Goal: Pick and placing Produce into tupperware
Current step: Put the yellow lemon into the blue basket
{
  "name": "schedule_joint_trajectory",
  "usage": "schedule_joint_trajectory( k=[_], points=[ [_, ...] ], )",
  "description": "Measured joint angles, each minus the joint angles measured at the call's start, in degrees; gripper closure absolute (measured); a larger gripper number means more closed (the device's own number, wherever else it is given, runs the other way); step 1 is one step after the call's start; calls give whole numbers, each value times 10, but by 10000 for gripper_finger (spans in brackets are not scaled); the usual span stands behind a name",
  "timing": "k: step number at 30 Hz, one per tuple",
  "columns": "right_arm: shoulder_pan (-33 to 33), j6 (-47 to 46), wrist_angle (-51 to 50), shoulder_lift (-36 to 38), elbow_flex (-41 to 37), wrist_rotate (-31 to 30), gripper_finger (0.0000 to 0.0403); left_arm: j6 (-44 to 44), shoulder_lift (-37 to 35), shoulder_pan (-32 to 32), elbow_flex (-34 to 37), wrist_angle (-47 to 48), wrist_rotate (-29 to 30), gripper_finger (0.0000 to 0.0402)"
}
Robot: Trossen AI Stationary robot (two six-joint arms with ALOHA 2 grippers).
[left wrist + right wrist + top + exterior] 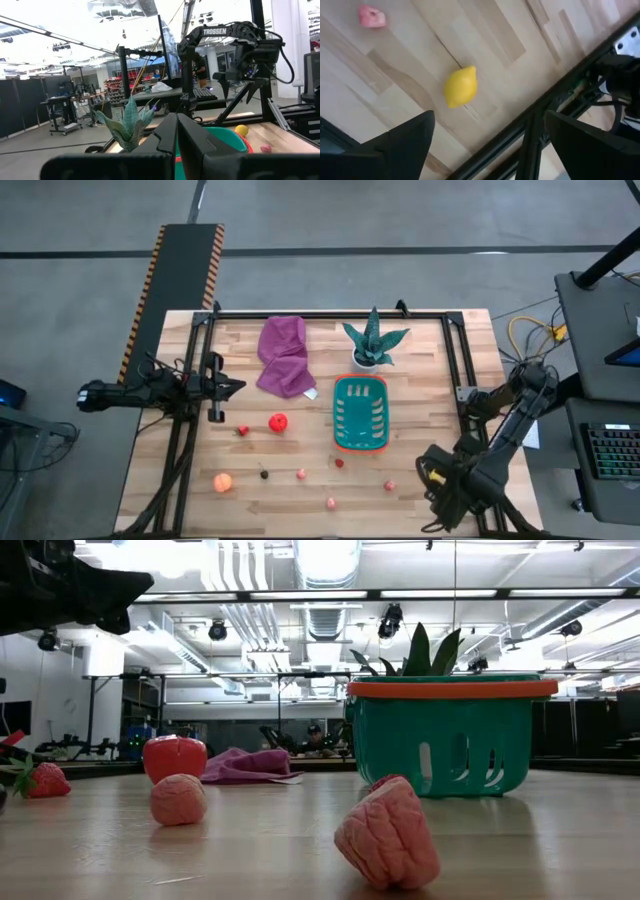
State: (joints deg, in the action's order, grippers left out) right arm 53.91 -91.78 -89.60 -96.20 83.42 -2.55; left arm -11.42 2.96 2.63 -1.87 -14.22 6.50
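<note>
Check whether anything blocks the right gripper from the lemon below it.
Nothing visible does. The right gripper is open above the lemon, which lies alone on bare table, apart from the pink piece and beside the dark frame rail.

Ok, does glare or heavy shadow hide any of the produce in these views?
High view: even light, no glare on the table. Low view: ceiling lamps blow out white, yet the teal basket and the nearest pink piece read fine. Left wrist view: the ceiling glares bright. Right wrist view: the lemon is evenly lit, with a faint shadow.
</note>
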Motion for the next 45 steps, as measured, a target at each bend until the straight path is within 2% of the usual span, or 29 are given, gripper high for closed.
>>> schedule_joint_trajectory(
  k=[16,26,45],
  points=[
    [0,-161,6,-7,0,-7,35,5,0,0,0,-3,0,402],
    [0,-293,-2,-6,0,-35,35,5,4,0,0,-3,0,402],
    [0,-297,14,-6,-10,-33,35,5,6,0,0,-3,0,402]
  ],
)
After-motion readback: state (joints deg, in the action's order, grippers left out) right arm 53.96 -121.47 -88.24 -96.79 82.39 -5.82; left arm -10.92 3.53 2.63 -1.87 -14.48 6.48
